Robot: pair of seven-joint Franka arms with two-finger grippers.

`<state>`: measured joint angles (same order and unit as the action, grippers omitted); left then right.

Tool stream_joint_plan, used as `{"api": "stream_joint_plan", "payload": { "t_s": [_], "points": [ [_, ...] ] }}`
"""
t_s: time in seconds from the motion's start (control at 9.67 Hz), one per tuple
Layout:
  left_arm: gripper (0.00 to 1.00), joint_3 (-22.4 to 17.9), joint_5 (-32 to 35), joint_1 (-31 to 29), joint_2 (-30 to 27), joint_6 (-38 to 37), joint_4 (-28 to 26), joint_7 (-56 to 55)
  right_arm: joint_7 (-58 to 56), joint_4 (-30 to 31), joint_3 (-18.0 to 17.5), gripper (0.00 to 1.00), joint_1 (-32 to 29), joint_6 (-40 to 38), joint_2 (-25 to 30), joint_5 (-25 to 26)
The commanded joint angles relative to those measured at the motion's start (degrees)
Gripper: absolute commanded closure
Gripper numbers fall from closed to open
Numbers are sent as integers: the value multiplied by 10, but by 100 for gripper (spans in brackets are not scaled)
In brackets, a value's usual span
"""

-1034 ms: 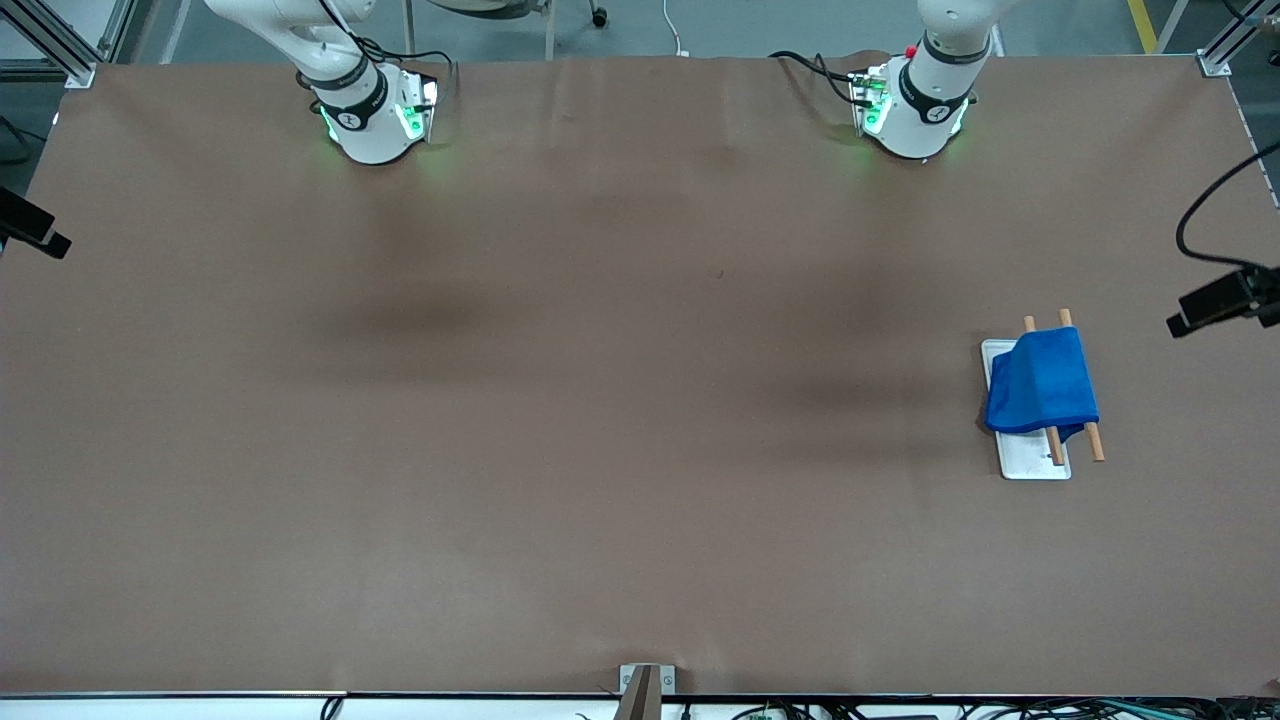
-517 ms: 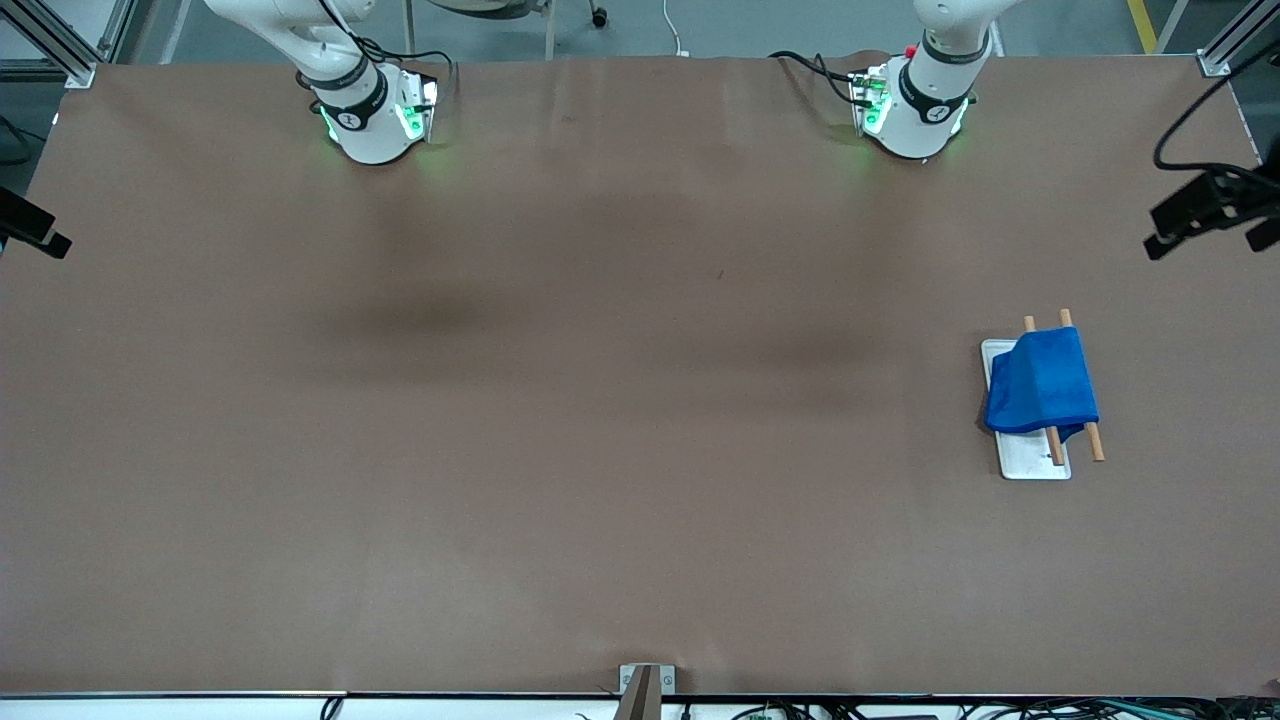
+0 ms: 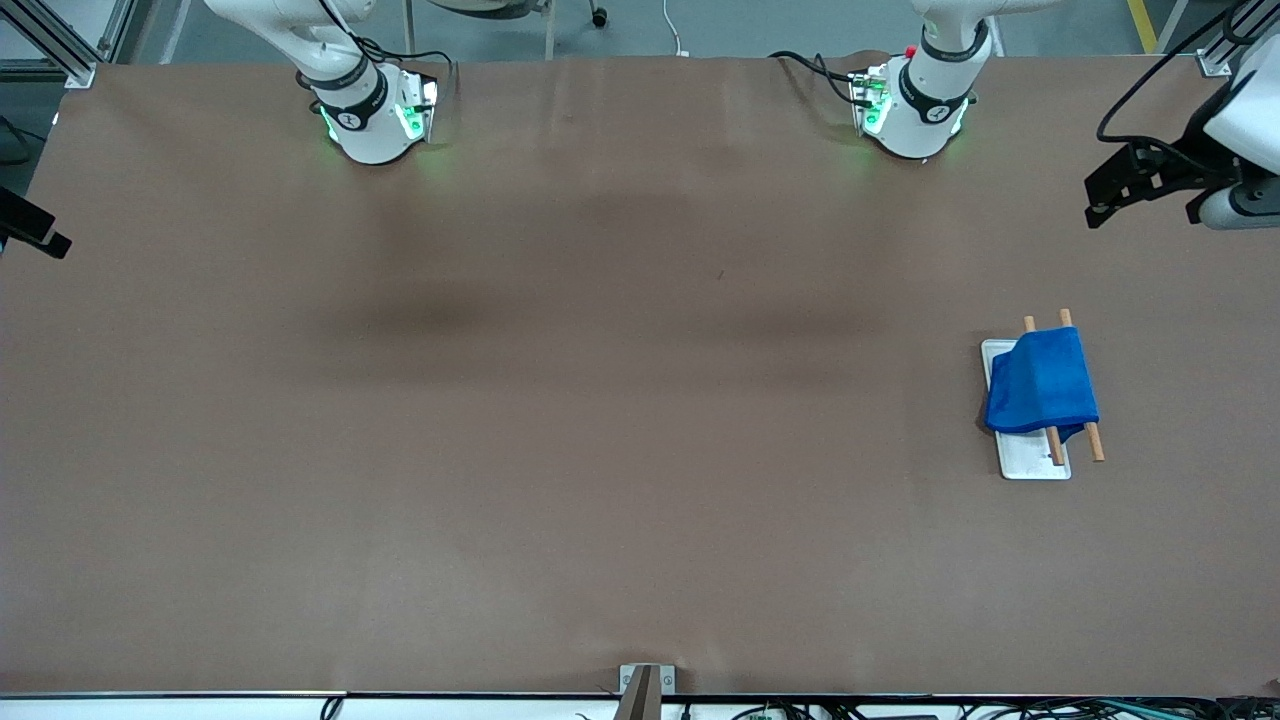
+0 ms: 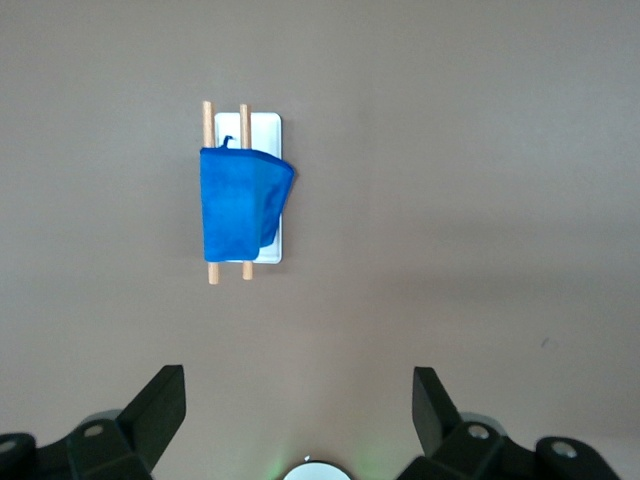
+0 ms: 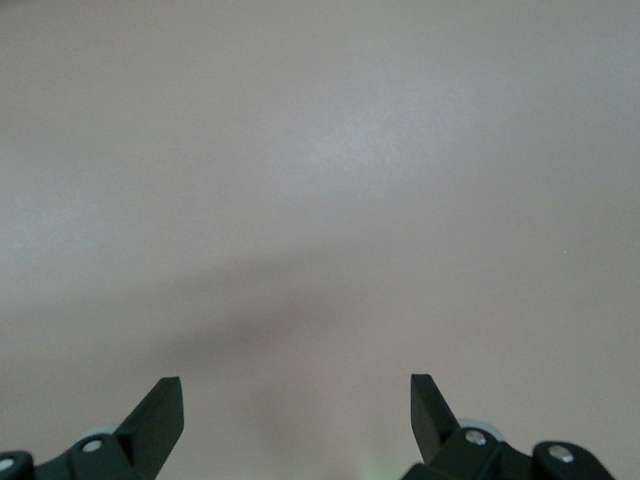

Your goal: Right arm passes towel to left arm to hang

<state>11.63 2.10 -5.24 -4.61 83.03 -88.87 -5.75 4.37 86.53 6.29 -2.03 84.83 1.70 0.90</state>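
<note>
With both pairs of fingers spread and empty, the sensible finish is a clean retreat, leaving the towel draped over the two wooden rods of the rack toward the left arm's end. The left gripper hangs high above the table; the right gripper waits over bare tabletop.
</note>
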Motion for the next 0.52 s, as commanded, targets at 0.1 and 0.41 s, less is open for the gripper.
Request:
{"api": "stream_joint_plan", "payload": {
  "t_s": [0.1,0.41],
  "points": [
    [0,-21,-16,12,-24,13,-47,14,-2,-3,-1,0,-1,-5,1,9],
    [0,-21,-17,12,-8,9,-24,16,-2,-3,-1,0,-1,-5,1,8]
  ]
}}
